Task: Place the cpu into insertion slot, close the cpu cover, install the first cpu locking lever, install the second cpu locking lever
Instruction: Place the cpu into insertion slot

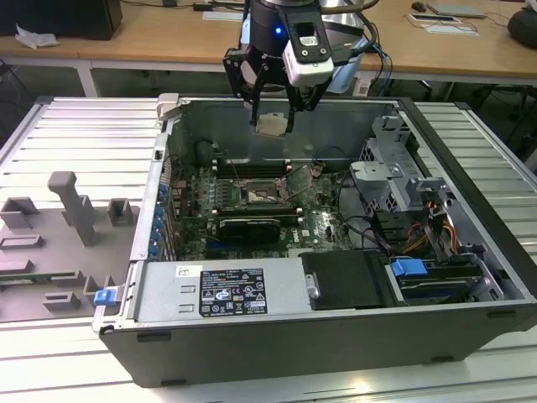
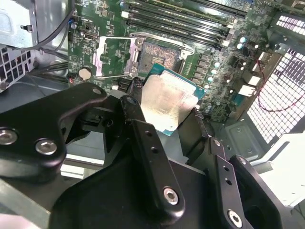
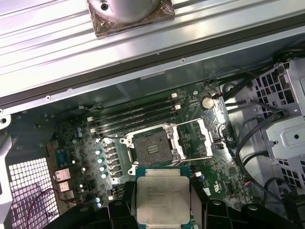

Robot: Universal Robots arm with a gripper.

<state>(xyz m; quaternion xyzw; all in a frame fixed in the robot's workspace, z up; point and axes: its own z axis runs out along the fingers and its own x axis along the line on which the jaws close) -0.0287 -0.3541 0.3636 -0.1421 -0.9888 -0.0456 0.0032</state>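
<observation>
I hold the cpu (image 1: 271, 125) high over the open computer case (image 1: 352, 340).
Inside the case lies the green motherboard (image 3: 90, 143). Its insertion slot (image 3: 152, 149) is bare, and the cpu cover (image 3: 199, 138) is swung open just beside it. My gripper (image 1: 273, 119) is clenched on two edges of the cpu. The slot is well below the cpu, almost straight down.

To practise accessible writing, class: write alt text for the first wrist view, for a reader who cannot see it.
A silvery square cpu, gripped between black fingers, hangs above an open computer case. Beyond it on the green motherboard the empty socket lies uncovered, its cpu cover swung open beside it.
</observation>
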